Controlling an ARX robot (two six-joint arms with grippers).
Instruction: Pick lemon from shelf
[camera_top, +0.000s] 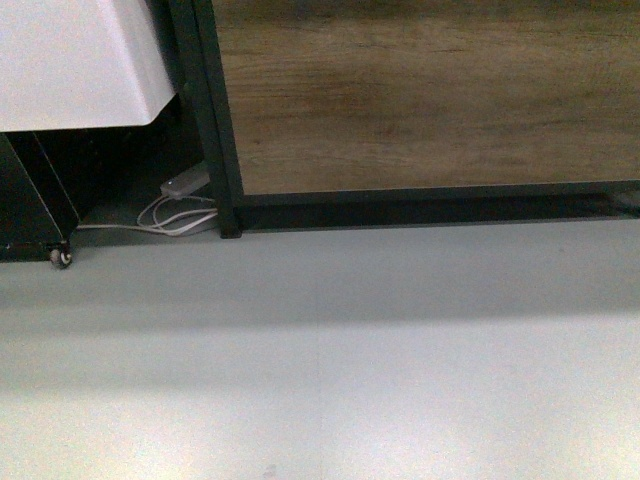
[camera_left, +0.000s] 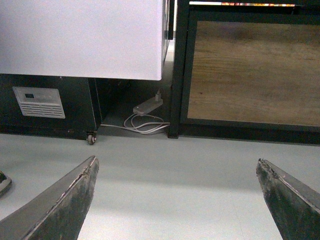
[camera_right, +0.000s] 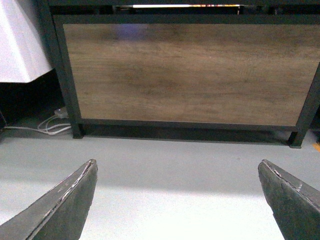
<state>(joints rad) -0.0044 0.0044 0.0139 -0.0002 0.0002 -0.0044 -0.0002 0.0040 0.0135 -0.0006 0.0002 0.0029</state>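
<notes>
Place type: most likely a shop floor, judging by the retail-style fixtures.
Floor: smooth pale grey floor (camera_top: 320, 380).
Display fixture: wood-panelled unit (camera_top: 430, 95) in a dark metal frame.
Appliance: white cabinet (camera_left: 80, 37) on a black base with a vent grille (camera_left: 39, 102) and a caster (camera_left: 91, 139).
Power: power strip (camera_left: 147, 106) and white cable (camera_left: 145, 125) on the floor between the two fixtures.
Stock: coloured strip (camera_left: 257, 4) above the panel, too small to identify.

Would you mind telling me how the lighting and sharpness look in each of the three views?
Front view: soft focus, a dark shadow band across the floor. Left wrist view: the white cabinet looks washed out. Right wrist view: bluish sheen on the wood panel.
</notes>
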